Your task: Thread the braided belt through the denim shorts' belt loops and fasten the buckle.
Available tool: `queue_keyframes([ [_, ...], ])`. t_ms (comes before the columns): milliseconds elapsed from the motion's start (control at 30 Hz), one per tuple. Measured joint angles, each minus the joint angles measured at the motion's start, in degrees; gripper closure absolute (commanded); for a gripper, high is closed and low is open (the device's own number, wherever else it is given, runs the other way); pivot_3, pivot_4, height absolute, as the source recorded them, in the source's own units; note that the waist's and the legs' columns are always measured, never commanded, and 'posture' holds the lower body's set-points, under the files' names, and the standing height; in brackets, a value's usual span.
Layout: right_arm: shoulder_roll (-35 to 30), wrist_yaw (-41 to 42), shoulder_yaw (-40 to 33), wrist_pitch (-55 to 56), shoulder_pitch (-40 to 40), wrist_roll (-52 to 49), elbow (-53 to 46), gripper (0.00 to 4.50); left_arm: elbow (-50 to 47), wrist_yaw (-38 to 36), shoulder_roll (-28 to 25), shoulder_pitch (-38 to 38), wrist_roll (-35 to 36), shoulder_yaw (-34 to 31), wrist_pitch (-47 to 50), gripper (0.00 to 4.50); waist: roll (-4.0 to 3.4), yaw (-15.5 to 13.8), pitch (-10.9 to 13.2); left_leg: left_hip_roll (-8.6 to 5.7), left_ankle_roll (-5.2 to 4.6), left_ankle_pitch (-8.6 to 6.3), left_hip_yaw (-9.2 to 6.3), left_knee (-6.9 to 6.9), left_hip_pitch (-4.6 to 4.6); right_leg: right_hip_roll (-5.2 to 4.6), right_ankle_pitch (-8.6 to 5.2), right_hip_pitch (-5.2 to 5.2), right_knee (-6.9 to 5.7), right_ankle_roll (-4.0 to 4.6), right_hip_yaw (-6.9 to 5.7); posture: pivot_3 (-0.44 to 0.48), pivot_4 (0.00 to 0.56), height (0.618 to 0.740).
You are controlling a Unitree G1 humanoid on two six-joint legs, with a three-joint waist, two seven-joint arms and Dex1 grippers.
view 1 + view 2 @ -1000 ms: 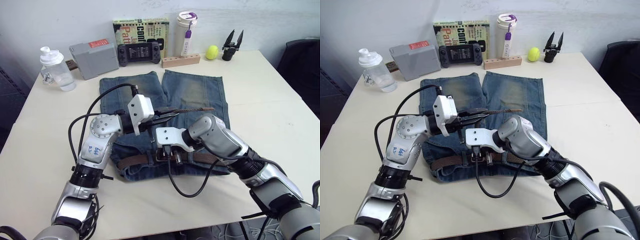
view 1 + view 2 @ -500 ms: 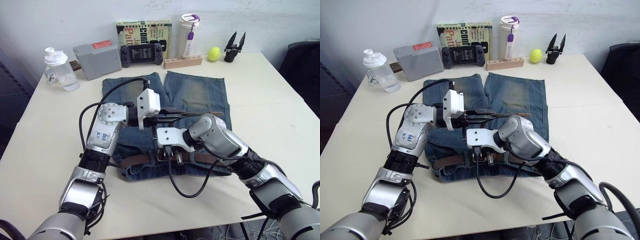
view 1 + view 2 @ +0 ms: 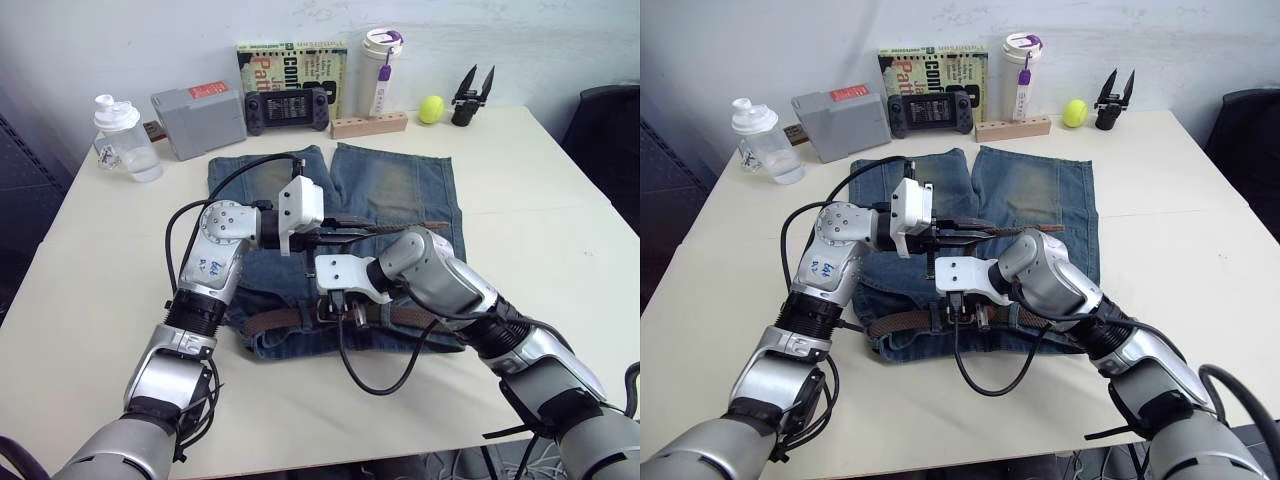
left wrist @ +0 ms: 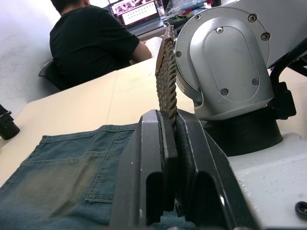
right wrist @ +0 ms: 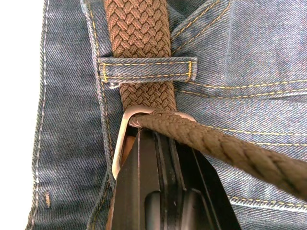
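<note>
The braided belt [image 5: 139,33] lies along the waistband of the denim shorts [image 3: 400,190], already under a belt loop [image 5: 147,68] just beyond the buckle [image 5: 125,129]. Its free end comes up through the buckle frame and rises over the shorts' seat toward the legs. The left gripper [image 4: 172,143] is clamped tight on that free length above the shorts, with the tan tip [image 3: 432,226] sticking out past the fingers. The right gripper [image 5: 158,158] is pressed down at the buckle; its fingers look pinched narrow on the frame, holding it in place.

Here's the danger: the prong isn't visible, so I can't tell whether it has found a gap in the weave. If the left arm pulls too hard or off-line, the strap could drag the buckle out from the right fingers, or bunch the waistband and skew the loop. Ease off too soon and the belt could slide back through the frame.

Beyond the shorts' hems, the tennis ball [image 3: 431,108], tumbler [image 3: 379,60] and game console [image 3: 287,105] sit well apart from the belt.
</note>
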State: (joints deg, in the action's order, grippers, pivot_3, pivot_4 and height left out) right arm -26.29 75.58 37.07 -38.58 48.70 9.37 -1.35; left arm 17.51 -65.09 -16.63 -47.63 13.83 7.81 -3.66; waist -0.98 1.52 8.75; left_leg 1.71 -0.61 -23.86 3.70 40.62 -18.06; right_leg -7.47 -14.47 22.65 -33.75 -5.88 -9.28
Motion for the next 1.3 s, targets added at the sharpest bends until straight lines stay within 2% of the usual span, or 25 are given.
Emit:
queue_keyframes([
  [333, 1.14, -0.05, 0.02, 0.9, -0.91, 2.52, -1.63, 4.42, -0.27, 2.55, -1.61, 0.0, 0.13, -2.54, 2.87, 4.5, -0.01, 0.25, 0.0, 0.05, 0.01, 0.0, 0.01, -0.16, 0.01, 0.05, -0.01, 0.05, 0.05, 0.02, -0.02, 0.0, 0.15, 0.722],
  [633, 1.35, -0.01, 0.01, 1.07, -1.42, 3.8, -2.59, 4.42, -4.13, 5.3, -0.6, 0.4, 0.53, -3.25, 7.23, 4.5, -0.02, 0.27, 0.01, 0.05, 0.02, 0.01, 0.03, -0.23, 0.03, 0.06, -0.01, 0.07, 0.08, 0.02, -0.01, 0.0, 0.15, 0.722],
  [767, 1.97, -0.87, -0.56, 0.85, -2.54, 4.11, -3.56, 4.42, -7.26, 7.86, -0.08, 2.84, 0.59, -4.07, 8.81, 4.5, -0.01, 0.48, -0.01, 0.07, 0.07, 0.04, 0.06, -0.38, 0.09, 0.06, -0.03, 0.06, 0.11, 0.05, 0.01, 0.0, 0.15, 0.722],
  [833, 2.32, -2.4, -2.34, 0.26, -4.6, 3.59, -4.91, 4.42, -8.72, 8.53, -0.6, 4.54, 0.95, -4.76, 9.11, 4.5, -0.01, 0.57, -0.01, 0.09, 0.16, 0.09, 0.06, -0.48, 0.11, 0.07, -0.05, 0.08, 0.11, 0.09, -0.01, 0.0, 0.15, 0.722],
  [933, 4.36, -6.76, -8.78, -3.45, -10.84, 0.53, -8.39, 4.42, -13.4, 9.25, -2.53, 9.75, 1.64, -5.59, 9.32, 4.5, -0.09, 0.59, 0.1, 0.13, 0.25, 0.13, 0.06, -0.57, 0.0, 0.07, -0.1, 0.3, 0.08, 0.17, -0.02, 0.0, 0.15, 0.722],
  [1067, 6.72, -13.66, -18.35, -12.46, -20.59, -4.91, -18.93, 4.42, -19.47, 12.54, -7.56, 17.87, 1.67, -9.85, 9.41, 4.5, -0.18, 0.01, 0.45, 0.08, 0.35, 0.23, 0.07, -0.53, -0.64, 0.04, -0.13, 1.06, -0.15, 0.23, -0.02, 0.0, 0.15, 0.722],
  [1200, 9.69, -17.85, -24.74, -20.75, -23.58, -10.73, -26.78, 4.42, -23.54, 14.89, -9.61, 21.98, 1.71, -11.59, 10.1, 4.5, -0.1, -0.35, 0.79, 0.0, 0.29, 0.26, -0.06, -0.31, -1.19, 0.03, -0.09, 1.35, -0.13, 0.16, -0.04, 0.0, 0.15, 0.722],
  [1300, 10.36, -20.57, -28.3, -23.97, -24.05, -15.1, -33.42, 4.42, -26.22, 15.73, -11.14, 24.15, 1.66, -11.6, 10.61, 4.5, -0.1, -0.64, 0.9, -0.02, 0.29, 0.26, -0.06, -0.32, -1.19, 0.03, -0.09, 1.35, -0.11, 0.16, -0.04, 0.0, 0.15, 0.722],
])
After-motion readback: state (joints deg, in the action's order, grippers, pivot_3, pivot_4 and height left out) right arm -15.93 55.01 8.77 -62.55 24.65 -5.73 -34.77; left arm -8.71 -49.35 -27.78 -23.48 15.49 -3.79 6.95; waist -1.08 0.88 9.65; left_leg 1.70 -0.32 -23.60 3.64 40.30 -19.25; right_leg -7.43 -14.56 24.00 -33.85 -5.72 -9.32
